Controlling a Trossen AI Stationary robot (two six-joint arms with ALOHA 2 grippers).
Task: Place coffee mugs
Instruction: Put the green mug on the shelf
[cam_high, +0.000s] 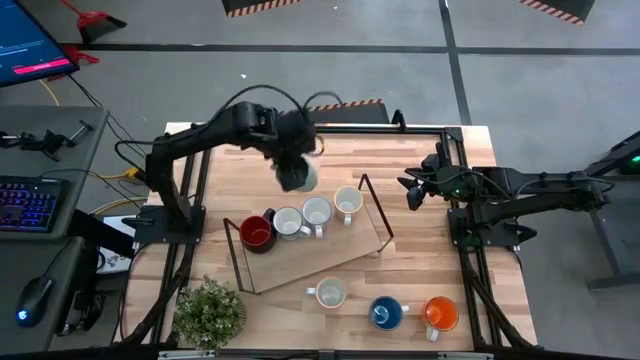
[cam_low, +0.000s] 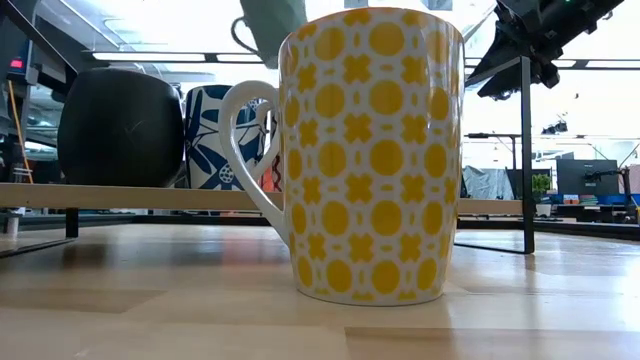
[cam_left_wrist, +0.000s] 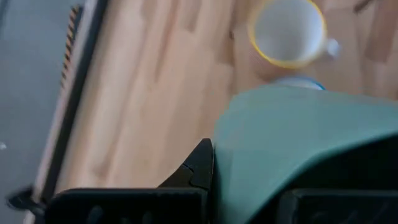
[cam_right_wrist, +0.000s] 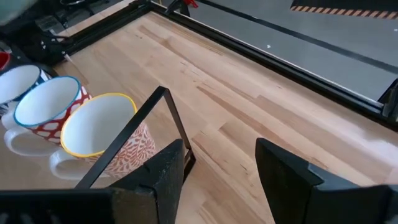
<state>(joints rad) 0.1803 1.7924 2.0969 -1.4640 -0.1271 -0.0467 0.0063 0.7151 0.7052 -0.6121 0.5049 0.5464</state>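
1. The left gripper (cam_high: 296, 172) is up over the far middle of the light wooden table (cam_high: 420, 290), and it's got a pale teal-green ceramic mug (cam_high: 303, 177) clamped between its dark fingers (cam_left_wrist: 198, 163). In the left wrist view the mug fills the space right between the fingers, so the jaws are closed on its wall.
2. Below that held mug, a bit nearer the front, there's a black wire-frame rack with a wooden shelf (cam_high: 375, 213) sitting at an angle on the table.
3. On the shelf there's a row of four mugs, close together: a dark red mug (cam_high: 256, 232), then a white-inside mug with a blue pattern (cam_high: 288, 222), a white-inside mug with a blue rim and red pattern (cam_high: 317, 211), and a yellow-rimmed mug with an orange-red leaf pattern (cam_high: 347, 201).
4. In front of the rack, straight on the table, stand three more: a white mug with yellow dots and crosses (cam_high: 331, 293), a blue mug (cam_high: 384, 313) and an orange mug (cam_high: 440, 313).
5. The right gripper (cam_high: 412, 193) waits over the right side of the table, just beside the rack's right end, jaws spread with nothing between them.
6. A small potted green plant (cam_high: 208, 313) sits at the front left corner.
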